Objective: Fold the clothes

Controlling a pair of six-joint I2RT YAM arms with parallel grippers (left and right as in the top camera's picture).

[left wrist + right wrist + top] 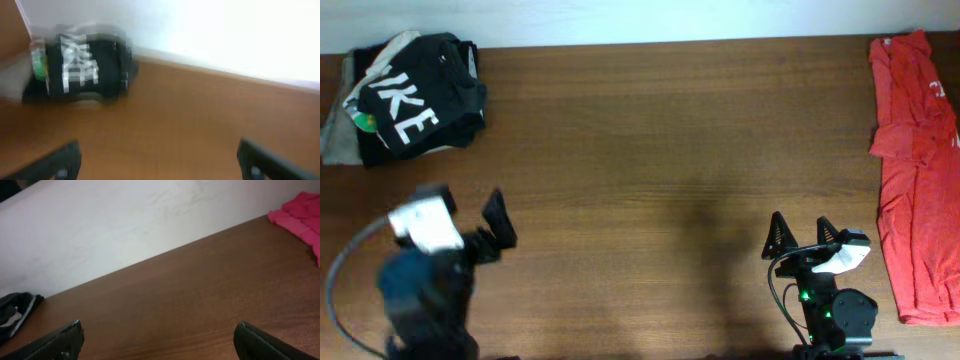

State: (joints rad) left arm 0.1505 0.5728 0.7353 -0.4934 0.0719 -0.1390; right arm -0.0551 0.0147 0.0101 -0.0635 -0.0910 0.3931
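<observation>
Two garments, black shirt [415, 100] and red shirt [915, 180], lie well beyond spread jaws.

1. The left gripper [160, 162] stands wide open, its dark fingertips [65, 161] low at either side, with bare wooden table [190, 120] between them.
2. Ahead and to the left lies a bunched black garment [100, 65] with white lettering, blurred, well apart from the fingertips.
3. A green patch [38, 65] shows at its left edge.
4. A white wall [215, 35] rises beyond.

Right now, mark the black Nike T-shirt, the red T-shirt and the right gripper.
black Nike T-shirt [412, 108]: overhead view, on the lettered front.
red T-shirt [915, 200]: overhead view, mid-body fabric.
right gripper [800, 220]: overhead view, midway between its open fingertips.
</observation>
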